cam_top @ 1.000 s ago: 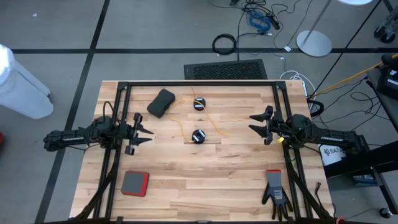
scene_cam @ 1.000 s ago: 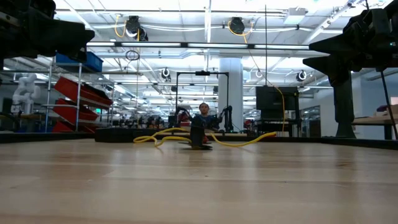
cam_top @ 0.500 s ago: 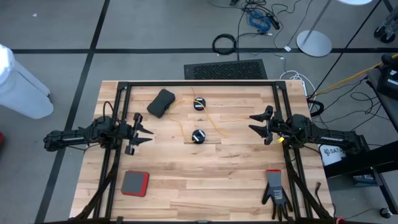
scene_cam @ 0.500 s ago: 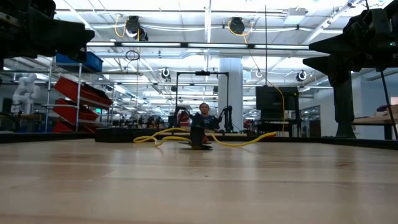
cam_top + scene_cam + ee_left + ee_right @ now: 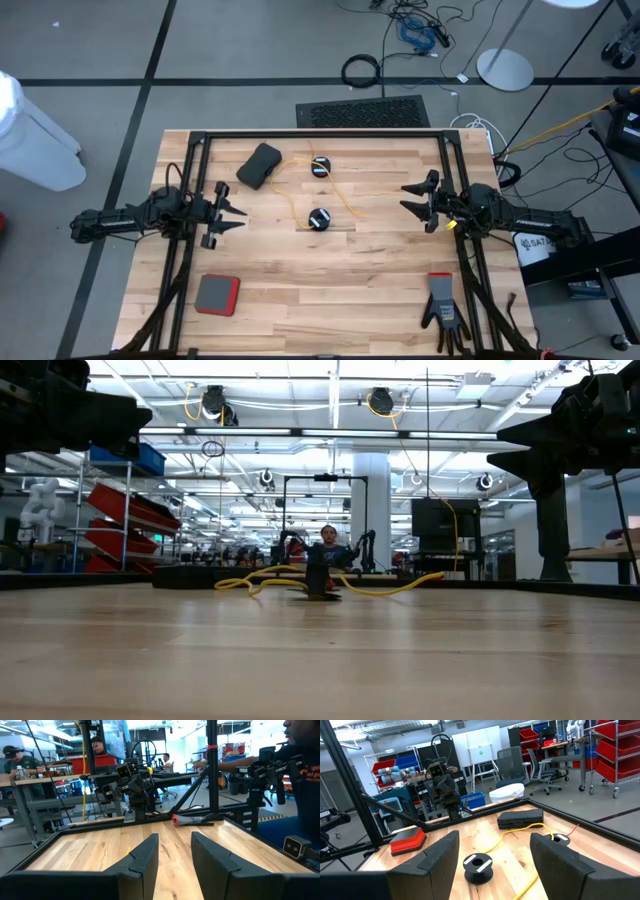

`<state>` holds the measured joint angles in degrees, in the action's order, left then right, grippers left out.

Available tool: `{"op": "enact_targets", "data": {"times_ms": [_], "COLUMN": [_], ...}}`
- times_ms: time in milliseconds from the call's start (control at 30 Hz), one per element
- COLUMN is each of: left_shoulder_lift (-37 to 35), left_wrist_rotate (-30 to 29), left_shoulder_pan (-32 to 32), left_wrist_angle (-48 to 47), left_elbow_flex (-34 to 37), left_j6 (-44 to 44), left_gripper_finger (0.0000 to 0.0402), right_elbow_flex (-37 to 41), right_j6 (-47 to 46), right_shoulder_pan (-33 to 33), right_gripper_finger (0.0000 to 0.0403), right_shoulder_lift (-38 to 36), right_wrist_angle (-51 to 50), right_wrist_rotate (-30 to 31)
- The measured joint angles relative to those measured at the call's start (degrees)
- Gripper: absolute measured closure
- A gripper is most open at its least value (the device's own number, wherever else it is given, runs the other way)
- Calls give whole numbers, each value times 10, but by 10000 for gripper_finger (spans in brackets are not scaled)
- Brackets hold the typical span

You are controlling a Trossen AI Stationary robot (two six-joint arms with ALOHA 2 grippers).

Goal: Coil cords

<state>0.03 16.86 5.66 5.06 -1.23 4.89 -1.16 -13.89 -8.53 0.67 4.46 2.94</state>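
yellow cord (image 5: 345,203): thin yellow wire lying loose on the wooden table (image 5: 330,290), running from the far reel past the near reel and trailing off toward the right gripper's side; in the low view it loops flat on the boards on either side of the near reel
near reel (image 5: 320,219): small round black reel near the table's middle, taken here as the landmark; it sits flat on the wood, with the yellow cord passing just beside it
far reel (image 5: 320,167): second small black reel, beyond the near reel toward the table's far edge, apart from it
dark brown cord: too thin to make out for certain
left gripper (image 5: 234,213): to the left of the near reel, well apart from it, fingers parted by a narrow gap and empty, pointing toward the reel
right gripper (image 5: 412,201): to the right of the near reel, well apart, fingers spread wide and empty; the near reel shows between its fingers in the right wrist view, farther off on the boards
black case (image 5: 259,166): dark oblong case left of the far reel, near it
red pad (image 5: 217,295): red and grey block toward the near left corner, well apart from the near reel
glove (image 5: 442,305): grey and black glove with a red cuff, toward the near right corner
person (image 5: 302,775): sitting just off the table's edge, seen in the left wrist view
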Motion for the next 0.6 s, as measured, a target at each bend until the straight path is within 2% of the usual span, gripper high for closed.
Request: {"op": "enact_targets", "data": {"times_ms": [600], "left_shoulder_lift": [0], "left_wrist_rotate": [0], "left_shoulder_pan": [0], "left_wrist_angle": [0], "left_elbow_flex": [0], "left_j6": [0], "left_gripper_finger": [278], "right_elbow_flex": [0], "right_j6": [0], "right_shoulder_pan": [0], "right_gripper_finger": [172], "right_shoulder_lift": [0], "right_wrist_angle": [0], "right_wrist_rotate": [0]}}
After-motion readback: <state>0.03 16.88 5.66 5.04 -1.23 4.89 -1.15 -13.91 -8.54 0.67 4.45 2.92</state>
